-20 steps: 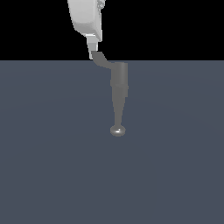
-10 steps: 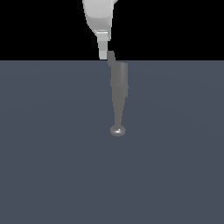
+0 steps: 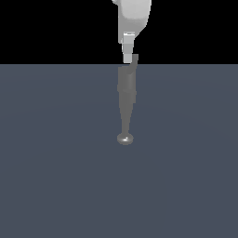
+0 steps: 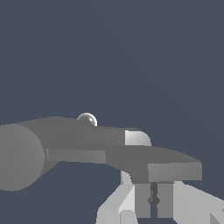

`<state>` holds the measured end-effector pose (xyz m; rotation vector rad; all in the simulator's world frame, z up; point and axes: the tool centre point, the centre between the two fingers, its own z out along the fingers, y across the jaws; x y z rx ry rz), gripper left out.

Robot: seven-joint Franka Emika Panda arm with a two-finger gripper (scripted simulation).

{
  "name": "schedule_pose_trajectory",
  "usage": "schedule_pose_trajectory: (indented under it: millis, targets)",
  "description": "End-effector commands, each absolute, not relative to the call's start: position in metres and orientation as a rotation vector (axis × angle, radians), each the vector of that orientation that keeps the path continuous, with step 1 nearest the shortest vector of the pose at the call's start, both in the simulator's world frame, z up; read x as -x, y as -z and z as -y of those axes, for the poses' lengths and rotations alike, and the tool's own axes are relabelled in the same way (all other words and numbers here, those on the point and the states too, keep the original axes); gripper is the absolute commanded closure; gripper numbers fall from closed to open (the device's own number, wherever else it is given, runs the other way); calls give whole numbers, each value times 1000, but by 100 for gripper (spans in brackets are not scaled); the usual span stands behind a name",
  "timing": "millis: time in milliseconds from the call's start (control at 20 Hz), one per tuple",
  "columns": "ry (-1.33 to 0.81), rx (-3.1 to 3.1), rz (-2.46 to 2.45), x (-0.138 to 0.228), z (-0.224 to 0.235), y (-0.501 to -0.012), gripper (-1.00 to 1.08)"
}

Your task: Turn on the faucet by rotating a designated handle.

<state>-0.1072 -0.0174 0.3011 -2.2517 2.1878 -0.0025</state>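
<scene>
The grey faucet [image 3: 126, 90] lies on the dark floor, its body tapering toward me to a shiny rounded tip [image 3: 125, 138]. In the wrist view the faucet's cylindrical body [image 4: 22, 157] is close, with the tip [image 4: 86, 119] beyond it. The handle [image 4: 170, 168] juts sideways from the body and ends in a flat paddle. In the exterior view only a short stub of the handle [image 3: 135, 58] shows at the far end. My white gripper [image 3: 127, 57] hangs there, fingers [image 4: 165, 201] together, pressed against the handle's side and holding nothing.
A flat dark blue-grey floor [image 3: 56, 176] spreads all around the faucet. Beyond its far edge the background is black.
The gripper has moved toward the exterior view's right. The handle swung with it, from jutting left of the faucet body to standing just right of its far end.
</scene>
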Motion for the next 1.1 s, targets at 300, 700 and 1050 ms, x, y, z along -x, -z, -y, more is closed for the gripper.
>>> schedule_pose_trajectory:
  millis: [300,700,1050]
  targets:
    - [0,2230,-2213,107,72,-300,108]
    - [3,2255,-2185,90,69,-301,108]
    - [3,2248,-2193,76,87,-301,108]
